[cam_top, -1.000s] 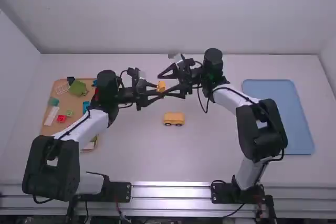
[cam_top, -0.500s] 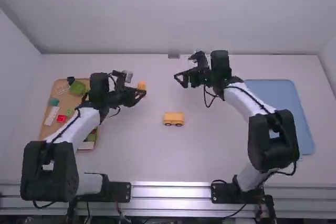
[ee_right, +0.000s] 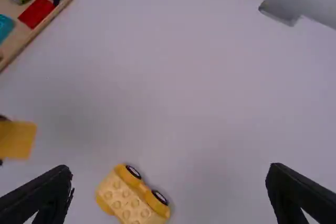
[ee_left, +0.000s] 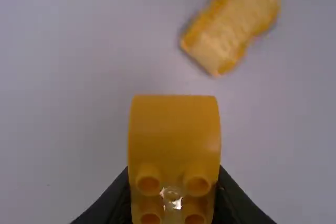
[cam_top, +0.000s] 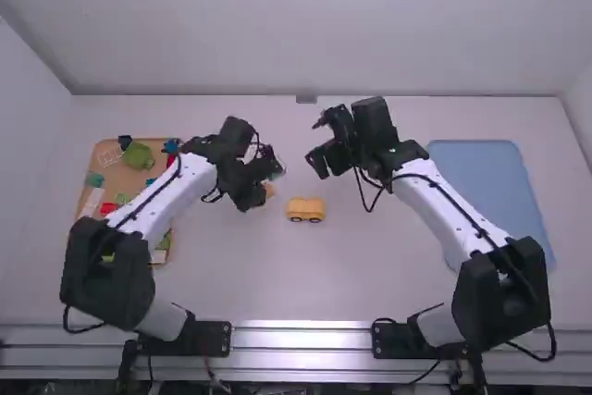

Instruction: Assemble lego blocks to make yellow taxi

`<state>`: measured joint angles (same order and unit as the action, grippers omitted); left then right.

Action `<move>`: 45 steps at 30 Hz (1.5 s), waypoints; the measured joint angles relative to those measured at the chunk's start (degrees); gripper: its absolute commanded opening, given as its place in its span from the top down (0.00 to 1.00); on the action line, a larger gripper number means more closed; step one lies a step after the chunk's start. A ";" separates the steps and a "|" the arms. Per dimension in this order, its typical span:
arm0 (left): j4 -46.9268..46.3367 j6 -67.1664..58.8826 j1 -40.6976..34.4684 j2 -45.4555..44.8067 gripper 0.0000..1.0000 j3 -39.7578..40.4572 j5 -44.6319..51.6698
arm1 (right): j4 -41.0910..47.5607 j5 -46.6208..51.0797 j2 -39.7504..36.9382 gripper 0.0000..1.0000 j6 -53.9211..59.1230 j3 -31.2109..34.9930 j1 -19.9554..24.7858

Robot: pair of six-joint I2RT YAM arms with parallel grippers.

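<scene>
Left gripper (cam_top: 253, 193): fingers were found closed on a yellow, smooth-faced plastic block (ee_left: 174, 129), held over the white counter (cam_top: 277, 293).
Right gripper (cam_top: 319, 163): fingers stood wide apart above the counter.
Taxi base: yellow studded plastic car base with black wheels (cam_top: 306, 208) rested on the counter, near the block.

The yellow studded car base (ee_right: 122, 198) stands upright on its wheels (two dark tyres show). Near its left end, the rounded yellow block (ee_left: 174, 129) is held, four hollow studs showing.
</scene>
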<state>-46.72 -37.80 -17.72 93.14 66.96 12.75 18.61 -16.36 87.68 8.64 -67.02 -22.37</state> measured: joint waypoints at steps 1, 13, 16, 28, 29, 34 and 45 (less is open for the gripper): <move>-0.11 -1.88 -0.31 1.01 0.98 0.00 0.02 | -0.46 0.50 -1.11 0.01 0.00 0.61 0.13; 9.16 -21.49 -1.64 10.86 0.85 -0.57 -2.16 | -22.62 7.76 -28.65 0.01 -6.19 27.21 -1.46; 11.45 -23.23 -1.64 12.24 0.84 -1.46 -4.70 | -24.41 7.96 -31.95 0.01 -7.98 31.28 -0.37; 16.81 -26.51 -1.64 13.75 0.01 -5.31 -6.86 | -24.52 4.94 -35.41 0.01 -10.03 33.68 2.14; 17.99 -26.10 -1.62 13.75 0.01 -5.31 -6.84 | -24.61 4.85 -35.41 0.01 -10.05 33.66 2.14; 15.91 -26.21 0.48 13.75 0.01 -4.85 -1.09 | -25.05 4.68 -35.41 0.01 -10.08 33.68 2.14; 19.43 -34.36 19.30 13.75 0.01 -9.66 32.85 | -27.78 4.70 -33.62 0.01 -9.03 33.66 2.14</move>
<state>-27.29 -72.16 1.58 106.89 57.30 45.60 -9.17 -11.66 54.06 -0.38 -33.36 -20.23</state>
